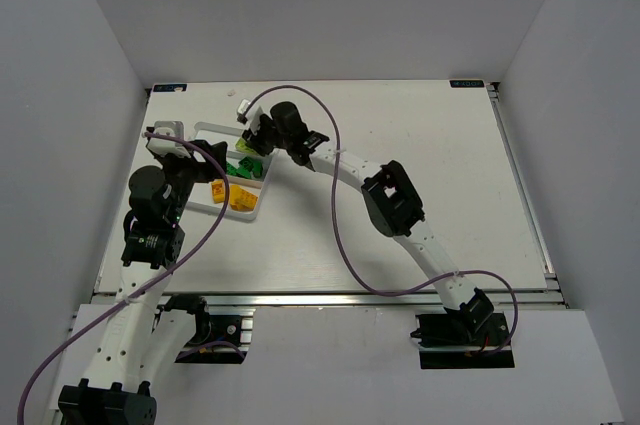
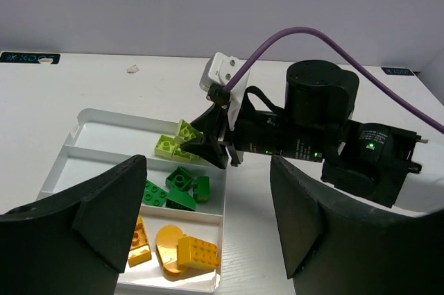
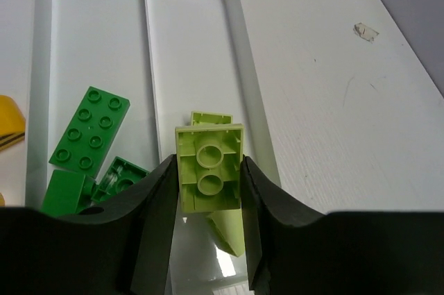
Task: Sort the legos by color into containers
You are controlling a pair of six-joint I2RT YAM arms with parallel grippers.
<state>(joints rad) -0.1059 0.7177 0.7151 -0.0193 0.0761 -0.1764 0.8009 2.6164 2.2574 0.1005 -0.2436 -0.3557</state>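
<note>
The white divided tray (image 1: 213, 129) lies at the table's left. In the left wrist view its rim (image 2: 90, 116) frames pale lime legos (image 2: 172, 144) in the far compartment, dark green legos (image 2: 177, 187) in the middle one and orange-yellow legos (image 2: 182, 252) in the near one. My right gripper (image 1: 252, 143) is shut on a pale lime lego (image 3: 208, 159), held underside up just above the lime compartment (image 3: 187, 52), over other lime legos (image 3: 230, 231). My left gripper (image 2: 208, 229) is open and empty, hovering over the tray's left end.
A small white scrap (image 1: 233, 93) lies on the table beyond the tray. Purple cables (image 1: 335, 215) loop over both arms. Grey walls enclose the table on three sides. The two grippers are close together over the tray.
</note>
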